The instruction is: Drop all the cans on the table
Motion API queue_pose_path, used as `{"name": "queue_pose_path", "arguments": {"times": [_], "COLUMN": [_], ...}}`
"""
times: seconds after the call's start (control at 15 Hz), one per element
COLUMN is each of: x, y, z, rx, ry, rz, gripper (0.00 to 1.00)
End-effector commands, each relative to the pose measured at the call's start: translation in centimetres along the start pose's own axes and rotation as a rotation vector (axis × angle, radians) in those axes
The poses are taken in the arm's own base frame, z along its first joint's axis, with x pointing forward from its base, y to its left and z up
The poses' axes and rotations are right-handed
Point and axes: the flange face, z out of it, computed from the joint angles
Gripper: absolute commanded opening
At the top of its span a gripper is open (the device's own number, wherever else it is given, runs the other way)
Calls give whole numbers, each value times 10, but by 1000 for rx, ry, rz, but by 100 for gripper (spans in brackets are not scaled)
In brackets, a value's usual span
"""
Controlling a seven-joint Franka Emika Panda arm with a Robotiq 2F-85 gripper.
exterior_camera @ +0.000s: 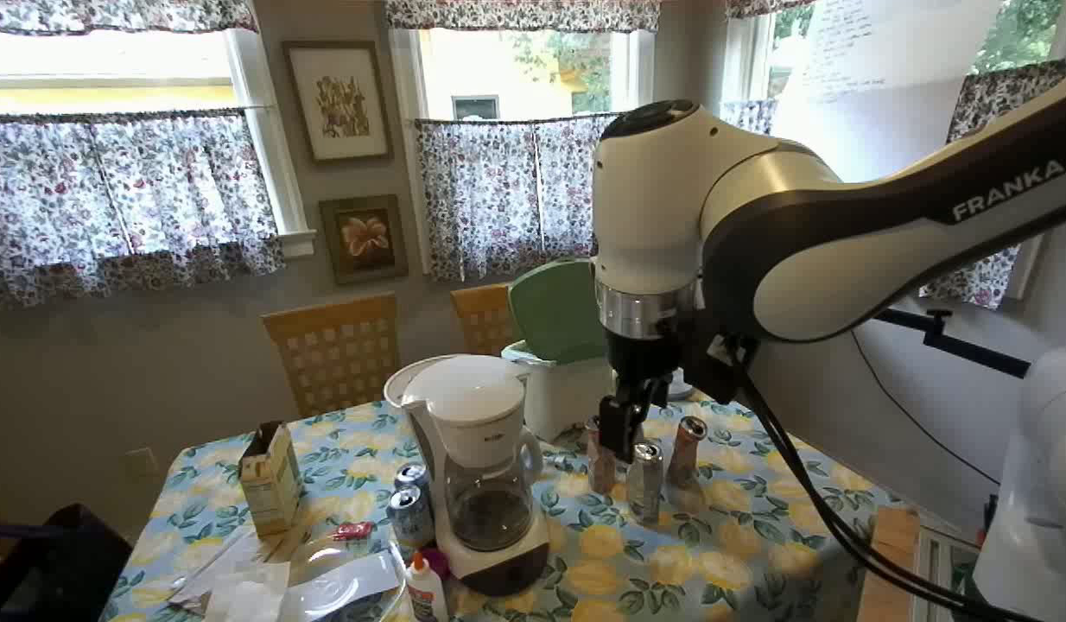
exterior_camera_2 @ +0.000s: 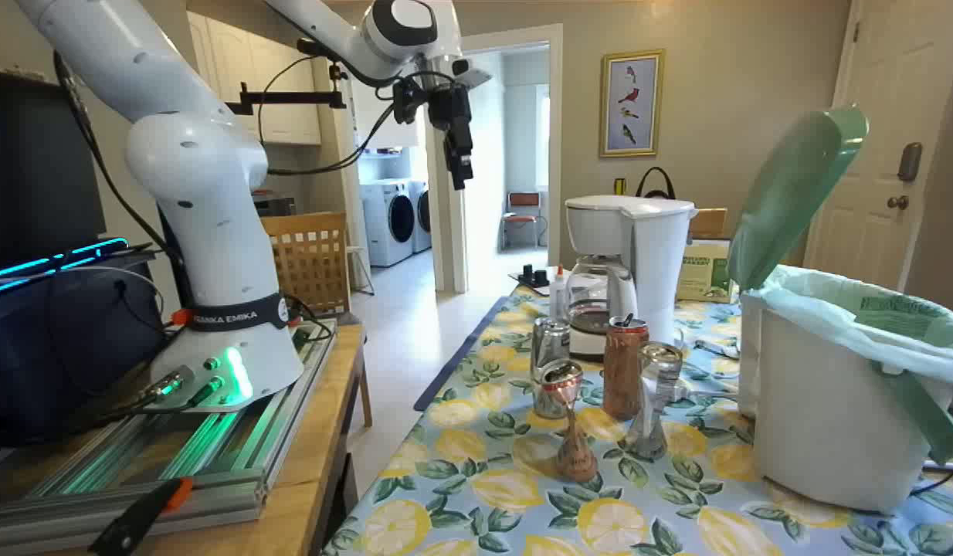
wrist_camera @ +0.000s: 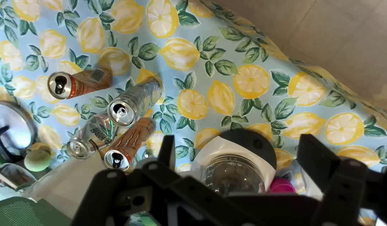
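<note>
In an exterior view, a yellow carton (exterior_camera: 270,484) stands at the left of the flowery table (exterior_camera: 602,557), followed by two bluish cans (exterior_camera: 409,518) just beside the coffee maker (exterior_camera: 472,436), a pale bin (exterior_camera: 567,402) with its green lid (exterior_camera: 555,307) raised, and, right of centre, silver and orange cans (exterior_camera: 645,488). In the wrist view, four such cans stand at the left of the frame, an orange one a little apart from the other three, while toward the lower right the gripper (wrist_camera: 237,150) has its fingers (wrist_camera: 315,160) spread wide, the coffee maker showing through the gap.
</note>
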Motion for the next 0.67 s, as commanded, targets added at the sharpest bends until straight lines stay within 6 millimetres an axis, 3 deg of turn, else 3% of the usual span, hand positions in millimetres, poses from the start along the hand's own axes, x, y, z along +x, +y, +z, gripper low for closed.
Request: {"name": "queue_pose_path", "arguments": {"times": [0.0,0.27,0.6], "x": [0,0,18], "y": [0,0,88], "z": [0,0,37], "rx": [0,0,69], "ry": [-1,-1,-54], "rz": [0,0,334], "gripper": [100,100,100]}}
